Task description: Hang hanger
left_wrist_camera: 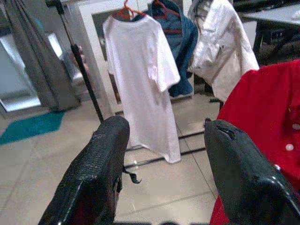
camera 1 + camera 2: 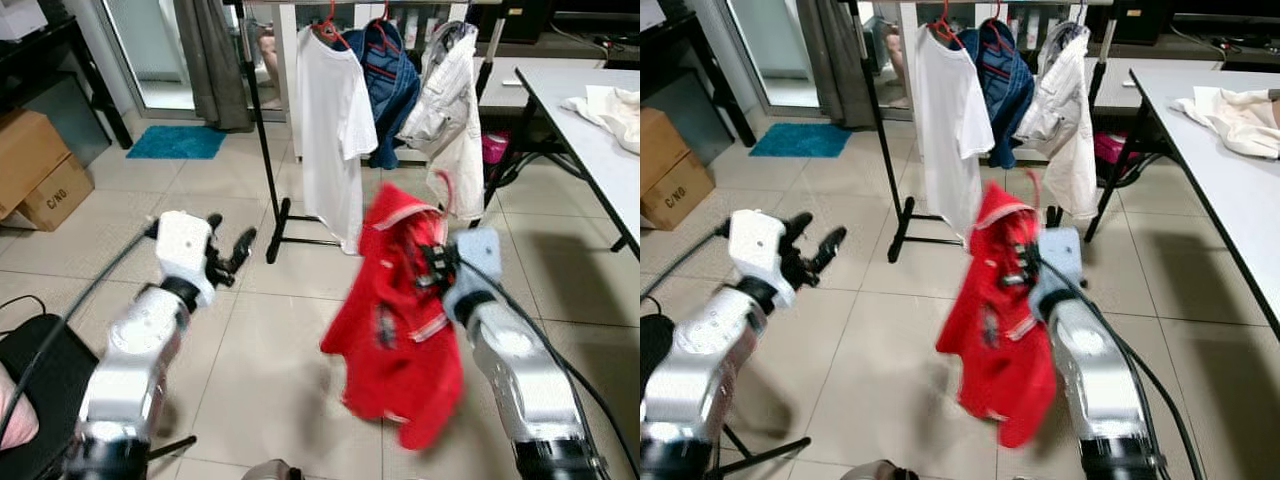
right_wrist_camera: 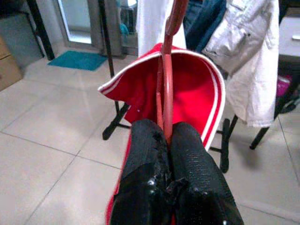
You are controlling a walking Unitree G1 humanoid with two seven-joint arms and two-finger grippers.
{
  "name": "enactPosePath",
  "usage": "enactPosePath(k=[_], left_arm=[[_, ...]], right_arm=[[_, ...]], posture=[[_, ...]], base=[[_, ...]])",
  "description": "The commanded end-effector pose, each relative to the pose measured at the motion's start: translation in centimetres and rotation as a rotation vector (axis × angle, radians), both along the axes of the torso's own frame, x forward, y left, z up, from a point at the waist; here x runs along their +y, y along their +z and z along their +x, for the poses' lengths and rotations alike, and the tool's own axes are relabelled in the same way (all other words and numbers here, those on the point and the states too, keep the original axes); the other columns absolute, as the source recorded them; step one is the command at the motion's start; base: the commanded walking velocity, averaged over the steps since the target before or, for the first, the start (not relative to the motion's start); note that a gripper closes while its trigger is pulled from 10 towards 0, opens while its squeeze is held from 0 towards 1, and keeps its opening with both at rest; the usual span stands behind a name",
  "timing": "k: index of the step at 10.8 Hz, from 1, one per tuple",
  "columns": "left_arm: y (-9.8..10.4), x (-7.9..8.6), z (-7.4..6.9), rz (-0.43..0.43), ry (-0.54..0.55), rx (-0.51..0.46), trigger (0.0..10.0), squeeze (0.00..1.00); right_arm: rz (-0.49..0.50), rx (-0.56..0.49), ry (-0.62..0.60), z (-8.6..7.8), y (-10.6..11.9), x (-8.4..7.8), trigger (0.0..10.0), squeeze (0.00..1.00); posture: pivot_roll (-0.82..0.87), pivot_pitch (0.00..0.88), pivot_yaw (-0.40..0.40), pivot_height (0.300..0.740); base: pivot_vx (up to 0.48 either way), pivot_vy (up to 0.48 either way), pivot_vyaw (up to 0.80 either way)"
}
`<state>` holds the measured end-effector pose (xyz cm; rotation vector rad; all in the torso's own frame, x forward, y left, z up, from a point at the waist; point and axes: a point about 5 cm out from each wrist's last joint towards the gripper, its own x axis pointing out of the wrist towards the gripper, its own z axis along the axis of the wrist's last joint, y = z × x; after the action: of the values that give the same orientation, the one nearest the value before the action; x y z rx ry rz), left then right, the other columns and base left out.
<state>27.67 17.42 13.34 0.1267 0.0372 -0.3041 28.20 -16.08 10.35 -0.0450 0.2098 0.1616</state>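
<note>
A red shirt [image 2: 400, 320] on a red hanger [image 3: 167, 70] hangs in the air in front of me, blurred. My right gripper [image 2: 434, 262] is shut on the hanger's neck, seen close up between the black fingers [image 3: 145, 154] in the right wrist view. The hook [image 2: 443, 190] sticks up above the collar. Ahead stands a black clothes rack [image 2: 262, 150] carrying a white T-shirt [image 2: 330, 120], a blue garment [image 2: 392, 80] and a pale jacket [image 2: 450, 110]. My left gripper [image 2: 228, 250] is raised at the left, open and empty, pointing toward the rack.
A white table [image 2: 590, 130] with a cream cloth [image 2: 612, 105] stands at the right. Cardboard boxes [image 2: 35, 170] sit at the left wall, and a teal mat [image 2: 175, 142] lies by the doorway. A grey curtain [image 2: 215, 60] hangs behind the rack. Tiled floor lies between me and the rack.
</note>
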Motion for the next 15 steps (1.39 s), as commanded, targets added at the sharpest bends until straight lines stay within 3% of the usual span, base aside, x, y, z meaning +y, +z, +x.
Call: enactPosePath(k=[1,3,5,10,15], left_arm=[[0.2,-0.4,-0.2,0.011,0.0,-0.002,10.0,0.0],[0.5,-1.1,-0.2,0.003,-0.02,-0.012,10.0,0.0],[0.8,-1.2,0.0,-0.007,-0.008,-0.017,10.0,0.0],[0.9,-2.1,0.2,-0.02,-0.031,-0.016,10.0,0.0],[1.3,-2.3,0.7,-0.024,-0.043,-0.027,10.0,0.0]], right_arm=[[0.019,-0.102,-0.03,0.3,1.8,0.2,10.0,0.0],[0.066,-0.089,-0.127,0.7,1.6,-0.1,10.0,0.0],[0.133,-0.08,-0.074,0.4,1.6,0.3,10.0,0.0],[0.087,-0.143,-0.123,0.4,2.4,-0.2,10.0,0.0],[0.121,-0.111,-0.132,0.7,2.2,-0.3,10.0,0.0]], posture=[[-0.04,0.0,0.063,0.74],[-0.02,0.0,0.063,0.74],[-0.02,0.0,0.058,0.74],[-0.04,0.0,0.072,0.74],[-0.04,0.0,0.08,0.74]], base=[[0.0,0.0,0.0],[0.124,0.0,0.0],[0.276,0.0,0.0],[0.289,0.0,0.0],[0.291,0.0,0.0]])
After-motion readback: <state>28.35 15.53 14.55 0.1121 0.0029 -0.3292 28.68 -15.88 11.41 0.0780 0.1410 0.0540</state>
